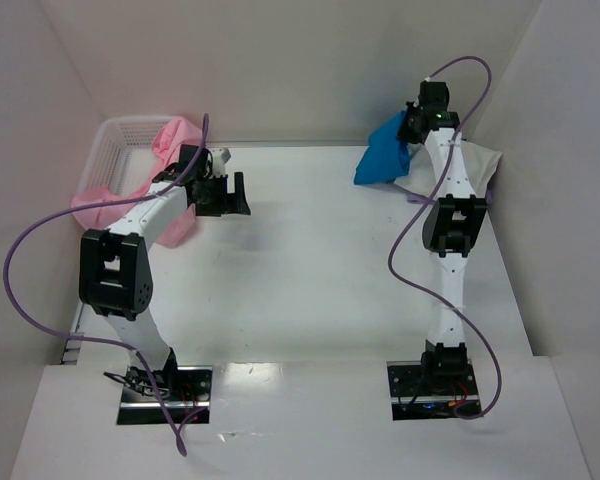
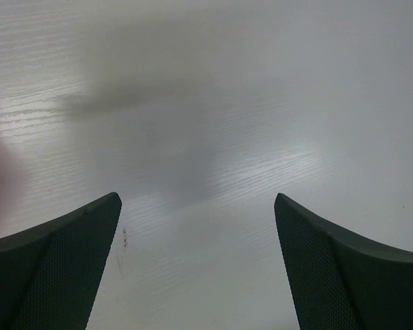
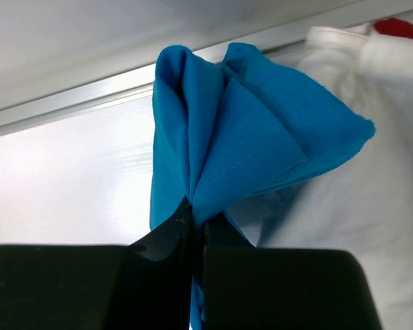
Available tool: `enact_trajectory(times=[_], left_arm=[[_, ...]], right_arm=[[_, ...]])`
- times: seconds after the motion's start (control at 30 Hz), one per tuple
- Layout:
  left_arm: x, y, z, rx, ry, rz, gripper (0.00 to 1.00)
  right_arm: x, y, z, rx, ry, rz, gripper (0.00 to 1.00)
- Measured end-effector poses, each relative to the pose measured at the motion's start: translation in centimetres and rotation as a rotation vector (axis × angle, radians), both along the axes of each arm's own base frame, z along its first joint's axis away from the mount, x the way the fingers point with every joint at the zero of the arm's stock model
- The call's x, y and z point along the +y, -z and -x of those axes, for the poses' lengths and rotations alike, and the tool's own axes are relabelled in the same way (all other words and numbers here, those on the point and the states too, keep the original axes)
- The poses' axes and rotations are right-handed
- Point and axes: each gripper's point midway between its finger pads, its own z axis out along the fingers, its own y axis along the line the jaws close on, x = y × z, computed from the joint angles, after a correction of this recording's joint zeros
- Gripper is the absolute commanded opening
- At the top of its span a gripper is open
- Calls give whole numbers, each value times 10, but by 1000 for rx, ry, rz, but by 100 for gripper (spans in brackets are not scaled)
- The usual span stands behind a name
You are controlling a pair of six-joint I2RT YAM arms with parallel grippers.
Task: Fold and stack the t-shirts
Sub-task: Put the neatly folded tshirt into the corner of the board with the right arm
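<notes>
blue t-shirt [image 1: 380, 160]: 1 | cream-white t-shirt [image 1: 485, 162]: 1 | pink t-shirts [image 1: 173, 138]: count unclear | basket [image 1: 115, 126]: 1 | arms [image 1: 115, 275] [image 1: 450, 225]: 2

table [image 2: 213, 103]: white, faint wood grain, soft sheen | blue t-shirt [image 3: 241, 137]: matt cloth, stitched hem | cream-white t-shirt [image 3: 372, 206]: matt cloth | pink t-shirts [image 1: 175, 138]: matt cloth | basket [image 1: 120, 130]: white plastic lattice | left gripper [image 2: 198, 206] pads [image 2: 62, 268]: black, finely dimpled, matt

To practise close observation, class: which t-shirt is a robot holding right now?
The bright blue t-shirt, pinched in the right arm's fingers. The pink t-shirts at the basket and the cream-white t-shirt are ungripped.
</notes>
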Motion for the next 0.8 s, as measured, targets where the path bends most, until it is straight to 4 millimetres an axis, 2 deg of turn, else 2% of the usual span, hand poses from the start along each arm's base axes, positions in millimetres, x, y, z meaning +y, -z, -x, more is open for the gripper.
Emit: enact_trajectory(times=[0.13, 0.33, 0.47, 0.6, 0.8], left_arm=[[-1, 2, -2, 2, 1, 8, 100], [-3, 5, -2, 8, 11, 23, 100], [-4, 6, -2, 13, 15, 26, 100], [-4, 1, -5, 1, 17, 25, 100], [-5, 0, -6, -1, 18, 26, 100]], right_arm=[[-15, -13, 8, 2, 13, 10, 0], [-50, -52, 17, -58, 42, 40, 0], [-70, -69, 22, -84, 68, 63, 0], [-85, -69, 26, -74, 95, 88, 0], [-97, -66, 31, -51, 123, 130, 0]])
